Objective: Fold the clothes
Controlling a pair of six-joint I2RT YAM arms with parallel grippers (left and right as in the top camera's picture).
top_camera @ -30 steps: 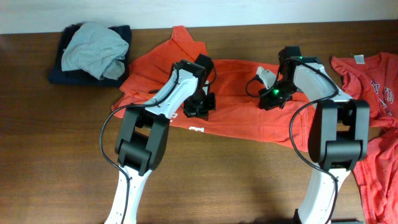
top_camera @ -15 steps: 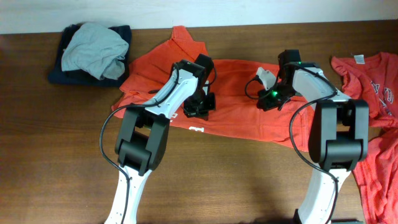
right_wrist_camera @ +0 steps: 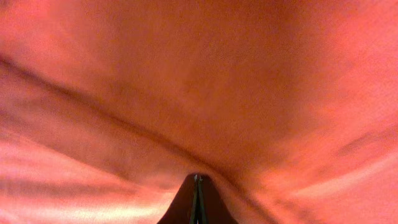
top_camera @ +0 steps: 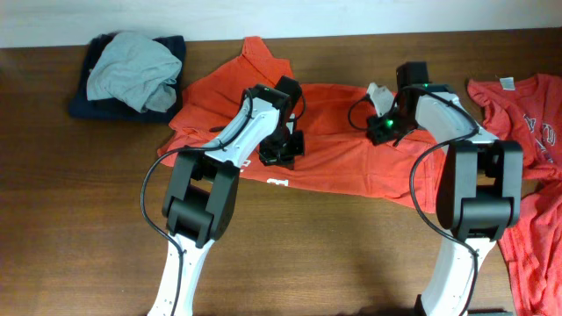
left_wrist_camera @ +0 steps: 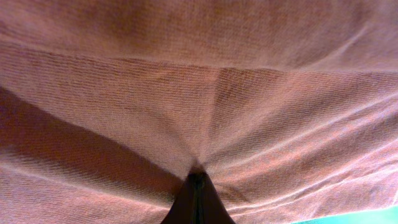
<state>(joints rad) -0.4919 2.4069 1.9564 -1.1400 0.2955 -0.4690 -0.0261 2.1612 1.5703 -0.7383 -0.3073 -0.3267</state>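
An orange-red T-shirt (top_camera: 338,167) lies spread across the middle of the wooden table (top_camera: 79,219). My left gripper (top_camera: 280,154) rests on its left half and is shut on the fabric. In the left wrist view the creases of the cloth (left_wrist_camera: 217,93) run together at the closed tips (left_wrist_camera: 197,178). My right gripper (top_camera: 381,130) sits on the shirt's upper right part, also shut. In the right wrist view the cloth (right_wrist_camera: 217,81) puckers at its closed tips (right_wrist_camera: 197,178). A small white patch (top_camera: 277,183) shows near the shirt's front hem.
A grey garment (top_camera: 132,66) lies on a dark navy one (top_camera: 83,101) at the back left. A second orange-red shirt (top_camera: 518,118) with white print lies at the right edge, and more orange-red cloth (top_camera: 537,250) lies at the front right.
My right gripper has moved a little toward the far edge of the table, pulling the shirt fabric with it. The left gripper has stayed put.
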